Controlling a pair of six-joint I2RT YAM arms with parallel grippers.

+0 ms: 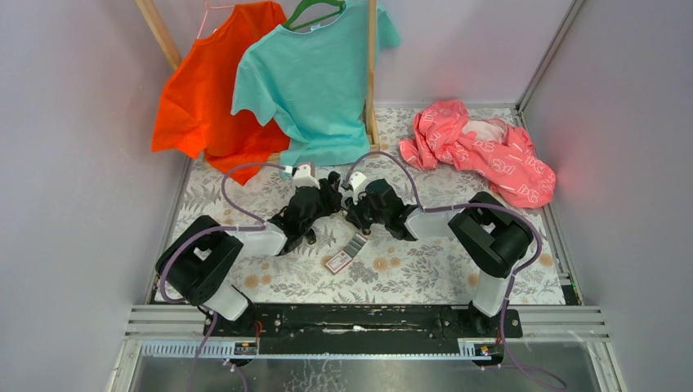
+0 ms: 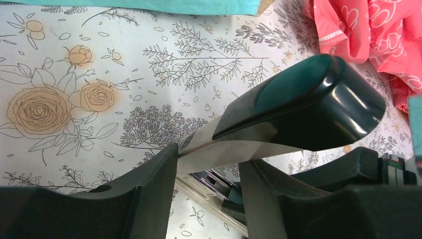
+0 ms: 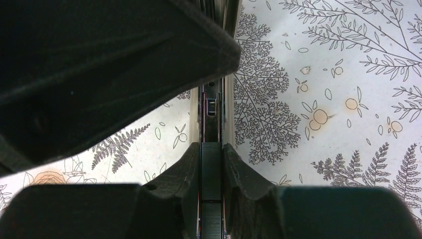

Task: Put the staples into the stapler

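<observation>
The staples [image 1: 347, 252] are a small red and white box lying flat on the floral table, just in front of both grippers. The stapler [image 2: 303, 102] is dark and glossy, and its lid is swung up off the table. My left gripper [image 2: 209, 169] is open around the pale metal arm under that lid. My right gripper [image 3: 211, 154] is shut on the stapler's narrow magazine rail [image 3: 211, 119], which runs straight away from it. From above, the left gripper [image 1: 327, 200] and right gripper [image 1: 357, 216] meet at mid-table and hide most of the stapler.
An orange shirt [image 1: 208, 90] and a teal shirt [image 1: 315, 77] hang on a wooden rack [image 1: 372, 73] at the back. A pink patterned garment [image 1: 482, 151] lies crumpled at the back right. Grey walls close in both sides of the table.
</observation>
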